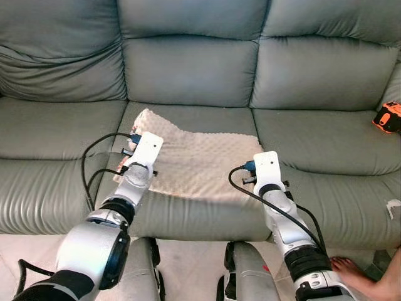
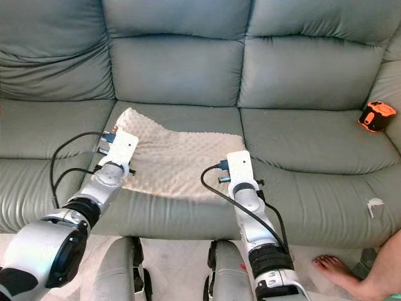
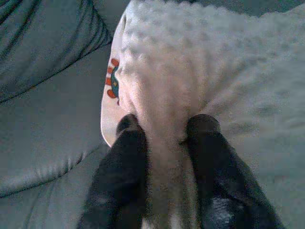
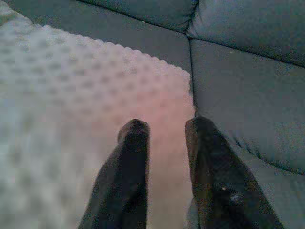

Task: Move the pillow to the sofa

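- A cream, bumpy-textured pillow (image 1: 197, 157) is seen lying flat on the middle seat cushion of a grey-green leather sofa (image 1: 188, 69), its front edge reaching the front of the seat.
- The left tool (image 3: 164, 136) is placed at the pillow's left edge; in the left wrist view its two black fingers (image 3: 125, 157) are clenched on a raised fold of the pillow's fabric.
- A small red and teal printed mark (image 3: 113, 85) is visible on the pillow's pale side panel, just beyond the left tool.
- The right tool (image 4: 164, 131) is placed at the pillow's right edge; in the right wrist view its fingers are parted, with pillow fabric lying between them. Whether the fabric is gripped cannot be told.
- An orange and black object (image 1: 388, 117) is seen resting on the far right seat cushion, well apart from the pillow.
- A person's bare foot (image 1: 354, 271) is seen on the floor beside the right arm.
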Motion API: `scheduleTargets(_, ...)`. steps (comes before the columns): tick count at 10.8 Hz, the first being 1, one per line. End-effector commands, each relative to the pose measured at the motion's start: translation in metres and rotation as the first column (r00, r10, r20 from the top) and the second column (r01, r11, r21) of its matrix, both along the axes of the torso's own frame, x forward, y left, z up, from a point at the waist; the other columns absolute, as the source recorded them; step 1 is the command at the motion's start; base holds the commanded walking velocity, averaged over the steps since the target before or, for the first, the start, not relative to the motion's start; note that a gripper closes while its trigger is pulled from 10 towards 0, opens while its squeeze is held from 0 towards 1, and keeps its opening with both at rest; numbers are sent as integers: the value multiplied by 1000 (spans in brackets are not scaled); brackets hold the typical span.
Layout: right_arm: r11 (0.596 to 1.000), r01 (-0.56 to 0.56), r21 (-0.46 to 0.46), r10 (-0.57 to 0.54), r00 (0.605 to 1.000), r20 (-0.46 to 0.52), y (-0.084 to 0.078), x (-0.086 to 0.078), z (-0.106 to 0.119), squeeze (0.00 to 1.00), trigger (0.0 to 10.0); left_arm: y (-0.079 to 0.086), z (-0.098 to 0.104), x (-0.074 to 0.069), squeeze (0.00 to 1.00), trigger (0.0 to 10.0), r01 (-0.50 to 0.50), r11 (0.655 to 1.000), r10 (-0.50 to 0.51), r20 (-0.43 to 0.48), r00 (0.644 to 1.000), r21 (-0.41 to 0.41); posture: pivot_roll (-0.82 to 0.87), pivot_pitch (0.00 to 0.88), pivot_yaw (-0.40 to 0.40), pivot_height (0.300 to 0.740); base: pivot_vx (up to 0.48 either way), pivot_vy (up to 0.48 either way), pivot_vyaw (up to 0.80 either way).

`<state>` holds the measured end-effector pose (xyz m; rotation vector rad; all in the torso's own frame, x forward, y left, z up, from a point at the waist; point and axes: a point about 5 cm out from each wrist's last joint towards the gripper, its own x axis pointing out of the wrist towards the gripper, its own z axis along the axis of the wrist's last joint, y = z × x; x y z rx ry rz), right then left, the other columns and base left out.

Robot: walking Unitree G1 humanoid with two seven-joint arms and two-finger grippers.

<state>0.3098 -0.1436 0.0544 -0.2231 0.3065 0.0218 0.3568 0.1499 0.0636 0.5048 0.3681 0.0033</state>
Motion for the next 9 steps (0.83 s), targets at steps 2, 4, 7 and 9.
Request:
scheduleTargets(2, 999, 31, 7, -31, 999, 18, -7, 5, 6, 1000, 10000, 6, 0, 0, 1000, 10000, -11, 1000, 12, -9, 1000, 29, -136, 106, -18, 630, 0, 0, 0)
scheduleTargets(4, 999, 37, 6, -37, 999, 22, -9, 6, 7, 1000, 10000, 3, -4, -2, 1000, 10000, 16, 999, -15, -39, 999, 32, -133, 101, -20, 630, 0, 0, 0)
scheduleTargets(7, 1000, 24, 18, -25, 998, 52, -9, 8, 13, 1000, 10000, -4, 6, 2, 1000, 10000, -18, 999, 20, 55, 998, -34, -131, 68, -15, 630, 0, 0, 0)
scheduleTargets(9, 998, -9, 65, 3, 995, 103, -7, 1, 18, 1000, 10000, -12, 18, 1, 1000, 10000, 2, 993, 24, 216, 976, -119, -105, 18, -12, 630, 0, 0, 0)
